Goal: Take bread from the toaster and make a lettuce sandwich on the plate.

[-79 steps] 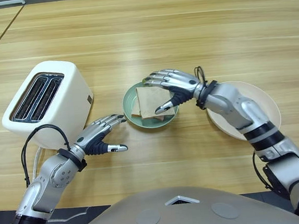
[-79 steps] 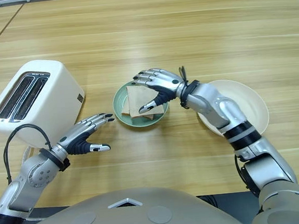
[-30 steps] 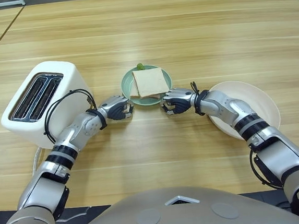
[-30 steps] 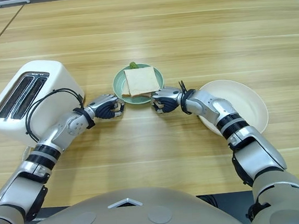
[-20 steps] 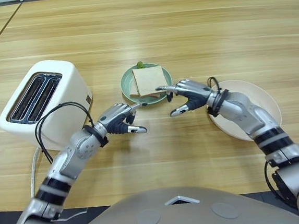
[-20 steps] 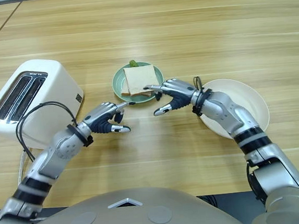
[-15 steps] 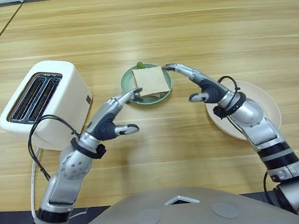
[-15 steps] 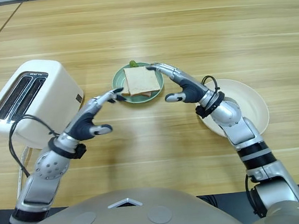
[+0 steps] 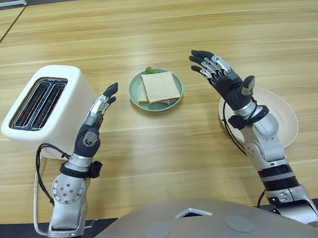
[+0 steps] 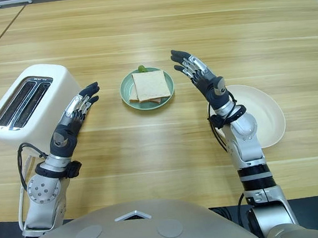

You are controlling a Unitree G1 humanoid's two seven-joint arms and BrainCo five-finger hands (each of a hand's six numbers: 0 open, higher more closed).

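The sandwich (image 9: 160,86) lies on the green plate (image 9: 133,96) at frame centre, lettuce (image 9: 149,70) peeking out at its upper edge. Left hand (image 9: 95,118) beside the toaster (image 9: 47,109) and right hand (image 9: 222,77) hover with fingers spread, holding nothing

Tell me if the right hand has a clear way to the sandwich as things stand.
Probably yes. The right hand is open and empty, just right of the sandwich on its plate; only bare table lies between them, and the left hand is on the far side.
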